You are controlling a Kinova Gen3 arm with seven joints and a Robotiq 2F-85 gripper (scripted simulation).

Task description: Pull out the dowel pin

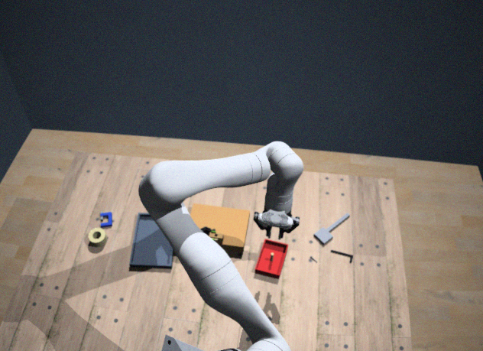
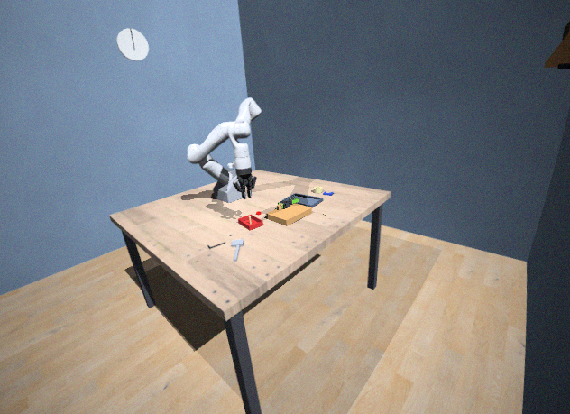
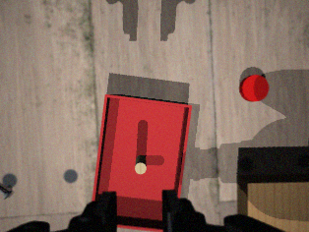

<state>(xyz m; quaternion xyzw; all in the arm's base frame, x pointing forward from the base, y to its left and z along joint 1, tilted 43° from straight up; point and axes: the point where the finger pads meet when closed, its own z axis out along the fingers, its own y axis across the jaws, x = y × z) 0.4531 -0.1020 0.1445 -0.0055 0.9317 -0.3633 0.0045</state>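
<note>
My gripper (image 1: 274, 235) (image 2: 247, 196) (image 3: 139, 208) is partly open and empty, above the red tray (image 1: 278, 262) (image 2: 243, 225) (image 3: 162, 138). The pale dowel pin (image 1: 272, 254) (image 2: 250, 219) (image 3: 141, 168) stands upright inside that tray, below the fingers and clear of them. The green and black spring clamp (image 1: 212, 232) (image 2: 294, 200) is at the orange-brown bench board (image 1: 224, 219) (image 2: 289, 214) (image 3: 290, 197), partly behind my arm in the top view. The small tan block (image 1: 217, 237) (image 2: 279, 207) shows at its jaws. Its hole, its contact with the stop and any gap are too small to tell.
A dark tray (image 1: 151, 245) (image 2: 314, 199), yellow ring (image 1: 92, 241) and blue clamp (image 1: 109, 219) lie left in the top view. A mallet (image 1: 322, 235), hex key (image 1: 341, 253) and screw (image 1: 312, 258) lie right. A red round piece (image 2: 258, 213) (image 3: 254, 88) is near the red tray.
</note>
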